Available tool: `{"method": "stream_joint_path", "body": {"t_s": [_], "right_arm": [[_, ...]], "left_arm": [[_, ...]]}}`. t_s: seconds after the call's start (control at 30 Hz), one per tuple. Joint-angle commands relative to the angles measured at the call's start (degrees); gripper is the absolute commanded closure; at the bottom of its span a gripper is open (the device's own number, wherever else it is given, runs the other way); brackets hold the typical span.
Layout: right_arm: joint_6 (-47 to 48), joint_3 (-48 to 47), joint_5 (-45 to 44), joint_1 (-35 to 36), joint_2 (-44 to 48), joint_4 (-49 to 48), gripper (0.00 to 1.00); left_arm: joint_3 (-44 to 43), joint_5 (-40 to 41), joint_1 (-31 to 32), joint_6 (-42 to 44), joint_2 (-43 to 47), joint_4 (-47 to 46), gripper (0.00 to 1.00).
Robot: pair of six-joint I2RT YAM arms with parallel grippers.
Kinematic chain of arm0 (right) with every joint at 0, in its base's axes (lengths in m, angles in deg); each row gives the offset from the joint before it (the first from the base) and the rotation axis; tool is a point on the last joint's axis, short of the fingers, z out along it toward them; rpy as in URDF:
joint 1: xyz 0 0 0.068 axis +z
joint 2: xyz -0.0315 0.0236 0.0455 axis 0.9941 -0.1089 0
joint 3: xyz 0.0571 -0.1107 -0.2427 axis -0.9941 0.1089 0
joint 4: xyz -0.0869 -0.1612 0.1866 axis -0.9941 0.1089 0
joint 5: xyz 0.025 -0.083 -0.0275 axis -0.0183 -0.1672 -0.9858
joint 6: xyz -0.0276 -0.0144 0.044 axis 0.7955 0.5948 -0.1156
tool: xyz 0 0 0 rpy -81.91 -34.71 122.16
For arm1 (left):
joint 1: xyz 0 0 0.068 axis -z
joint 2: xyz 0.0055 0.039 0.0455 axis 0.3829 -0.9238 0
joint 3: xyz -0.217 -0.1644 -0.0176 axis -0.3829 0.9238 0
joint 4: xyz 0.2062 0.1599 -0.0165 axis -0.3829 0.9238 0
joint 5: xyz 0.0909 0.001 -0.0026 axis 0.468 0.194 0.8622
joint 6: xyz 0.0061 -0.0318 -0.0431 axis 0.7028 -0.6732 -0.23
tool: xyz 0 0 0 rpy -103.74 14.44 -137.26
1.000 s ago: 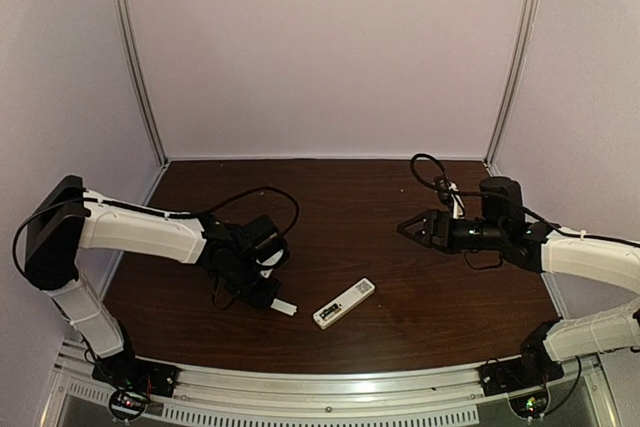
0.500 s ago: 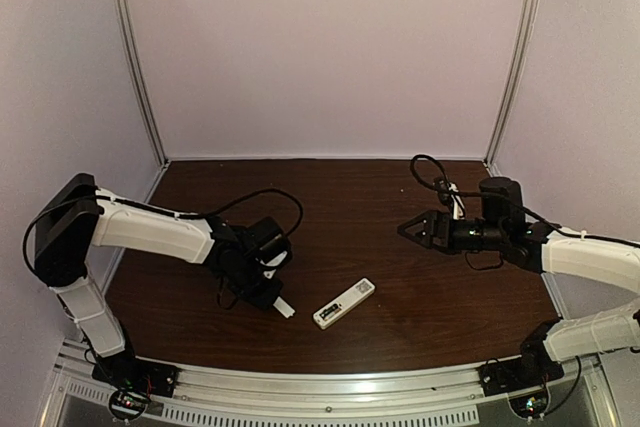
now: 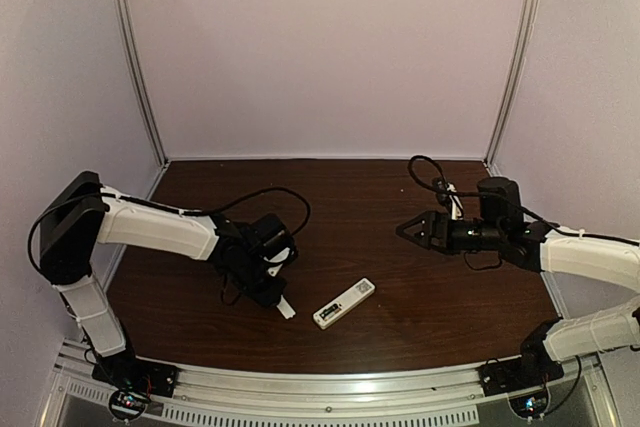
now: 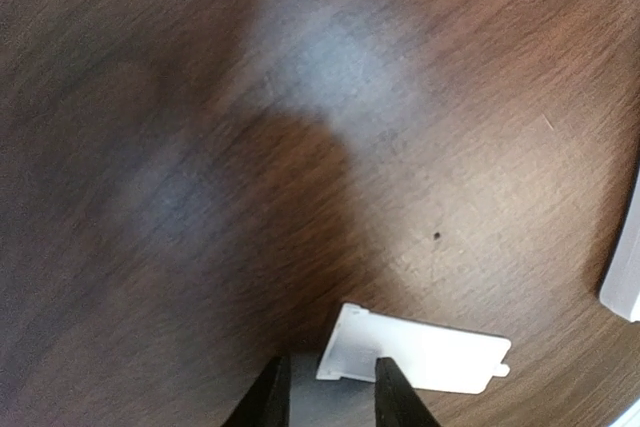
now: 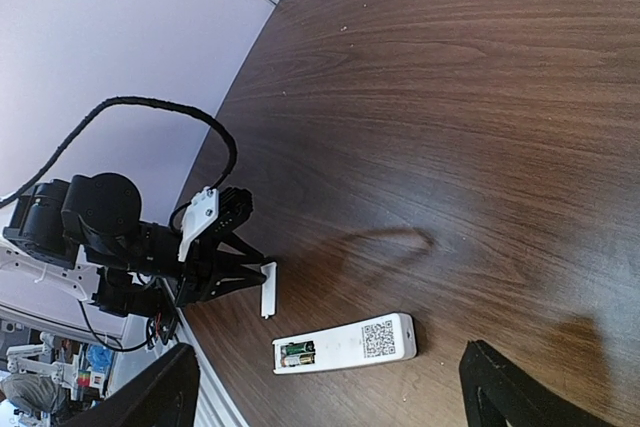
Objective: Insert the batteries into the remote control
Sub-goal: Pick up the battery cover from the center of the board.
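Observation:
The remote control [image 3: 344, 303] lies face down near the table's front centre. Its compartment is open, and two batteries [image 5: 298, 351] sit side by side in it. The small white cover piece [image 4: 430, 357] lies just left of the remote. My left gripper [image 4: 330, 387] is low over the cover's left end with its jaws slightly apart. One fingertip overlaps the cover's edge and the other stands clear of it. In the top view the left gripper [image 3: 280, 299] points at the cover [image 3: 287, 308]. My right gripper [image 3: 400, 228] hovers wide open at mid right, holding nothing.
Bare dark wood table [image 3: 340, 207] enclosed by pale walls, with a metal rail [image 3: 320, 382] along the front edge. A black cable [image 3: 430, 172] loops by the right arm's wrist.
The left gripper's jaws have parted off the cover piece and the left arm has shifted slightly right. The right arm has not moved.

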Motion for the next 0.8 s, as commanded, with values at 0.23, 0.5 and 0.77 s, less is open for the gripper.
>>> {"method": "stream_joint_path", "body": {"t_s": [0.23,0.5,0.77], "right_arm": [[0.93,-1.11,-0.04,0.27,-0.33,-0.32,0.09],[1.2,-1.4,-0.13,0.28,-0.4,0.17,0.09],[1.06,-1.49,0.11,0.23,-0.62,0.04,0.1]], "left_arm": [[-3.81,-1.38,-2.1,10.81,-2.97,1.28,0.67],[-3.18,-5.34,-2.19,11.79,-5.07,1.24,0.82],[-0.64,-8.28,-1.21,12.04,-4.61,2.88,0.91]]}}
